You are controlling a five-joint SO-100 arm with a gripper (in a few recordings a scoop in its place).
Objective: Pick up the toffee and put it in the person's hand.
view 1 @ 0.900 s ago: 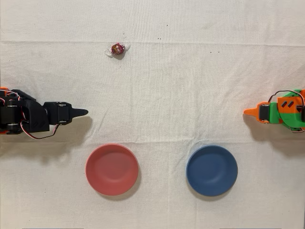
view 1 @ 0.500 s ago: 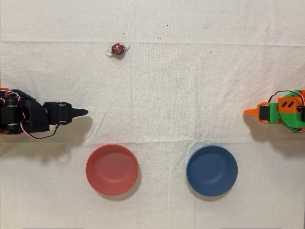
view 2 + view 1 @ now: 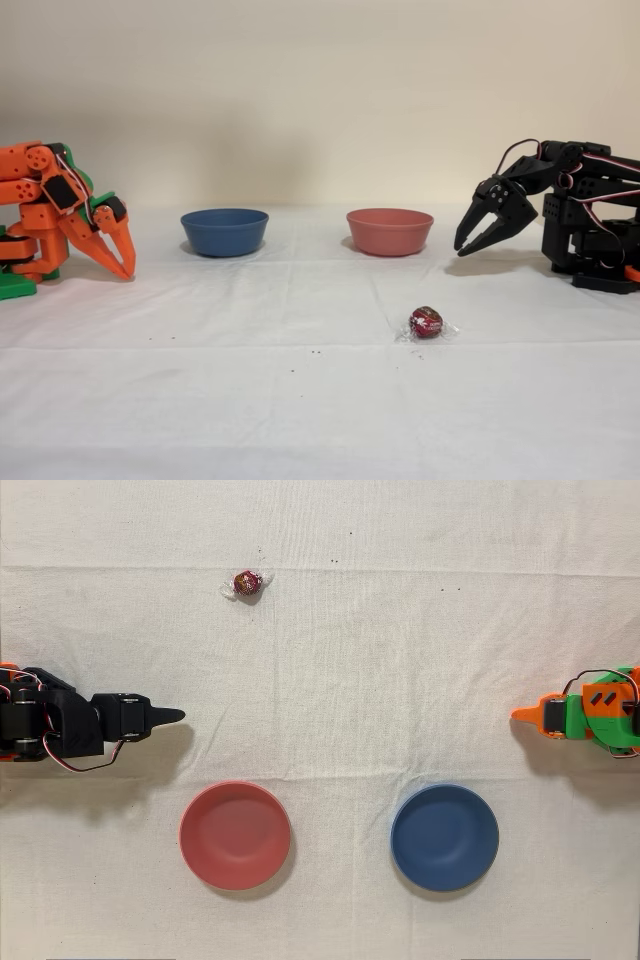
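The small round toffee in its dark red, gold-specked wrapper with clear twisted ends [image 3: 247, 582] [image 3: 427, 322] lay alone on the white cloth-covered table [image 3: 400, 660], toward the far edge in the overhead view and nearest the camera in the fixed view. Nothing had changed across the last second: the sweet sat in the same spot, and the black arm's gripper [image 3: 165, 716] [image 3: 475, 238] had not stirred from its place well apart from it, at the left of the overhead view. In the fixed view its two fingers stood closed and empty, pointing down above the cloth. The shallow red plastic bowl [image 3: 235, 835] and the blue one [image 3: 444, 837] were bare, and the orange arm [image 3: 60, 210] stood idle. By my judgement the task had not begun; the reach toward the toffee came first.
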